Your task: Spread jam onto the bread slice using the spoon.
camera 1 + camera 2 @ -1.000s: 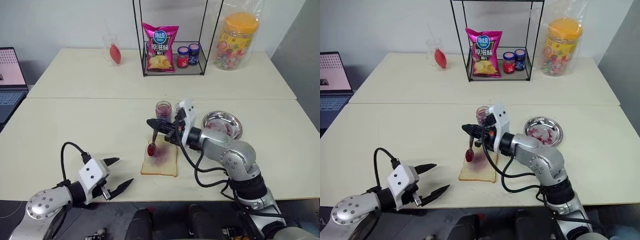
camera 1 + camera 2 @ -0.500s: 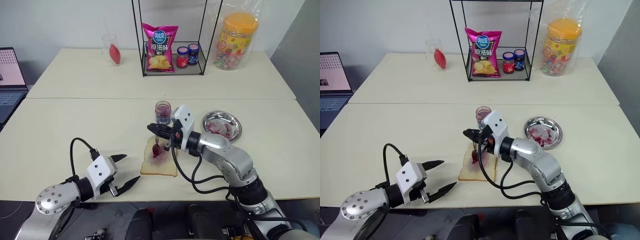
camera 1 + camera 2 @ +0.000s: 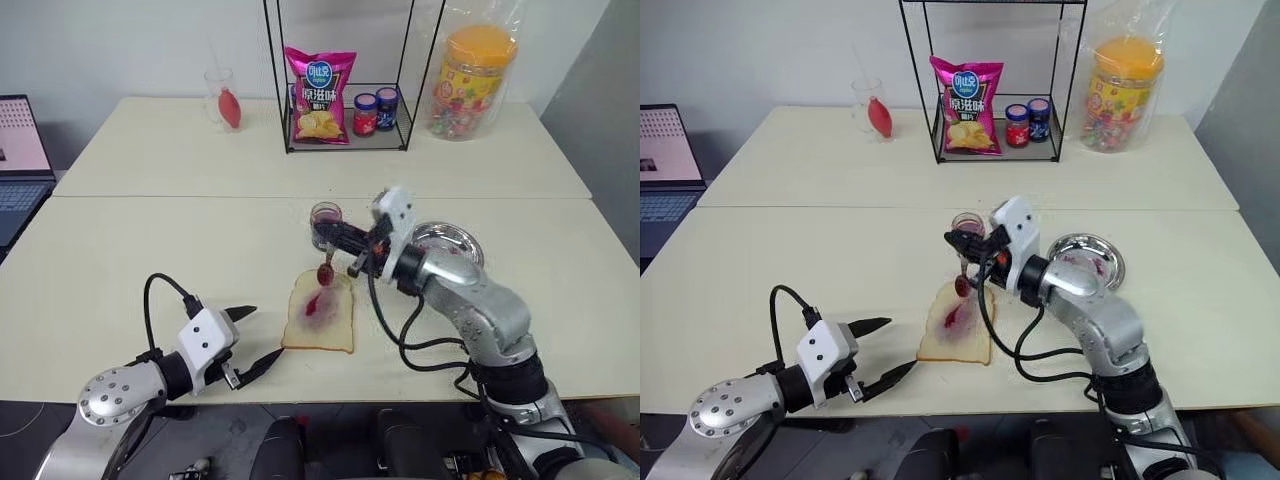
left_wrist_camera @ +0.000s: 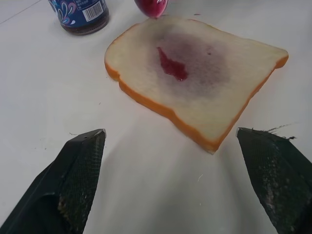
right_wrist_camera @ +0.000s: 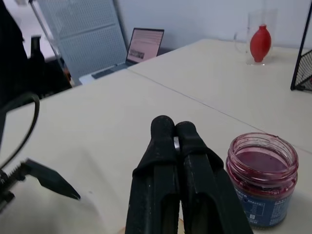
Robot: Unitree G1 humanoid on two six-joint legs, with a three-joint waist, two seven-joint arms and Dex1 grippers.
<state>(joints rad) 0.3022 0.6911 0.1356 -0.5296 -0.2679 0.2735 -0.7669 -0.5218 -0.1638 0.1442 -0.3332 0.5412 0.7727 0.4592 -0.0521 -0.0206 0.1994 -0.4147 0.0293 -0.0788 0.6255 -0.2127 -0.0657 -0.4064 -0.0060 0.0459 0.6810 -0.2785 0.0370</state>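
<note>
Pale tabletop (image 3: 150,240) runs under everything you are working over, with a wire rack (image 3: 340,75) of snacks well beyond on the far table. Start from your right gripper (image 3: 333,236): its two black fingers are pressed together on the handle of the spoon (image 3: 327,268), which hangs down from the fingertips with its jam-stained bowl lowest. That bowl sits over the far edge of the bread slice (image 3: 319,312), and I cannot tell whether it is touching the crust or just clear of it. The jam (image 5: 262,165), in its small clear jar, stands just beyond the fingertips on the far side, so the gripper lies between jar and bread. The relation your next stroke turns on is this: the smear at the centre of the slice lies toward the near side of the spoon bowl, and the slice's long axis runs from far to near, so I judge that a pull of the bowl toward you would carry jam along the bread's length. Your left gripper (image 3: 247,340) rests with its fingers spread wide and nothing between them, just to the left of the slice's near left corner, close but apart from it. The right arm is plainly the one placed for the work.
</note>
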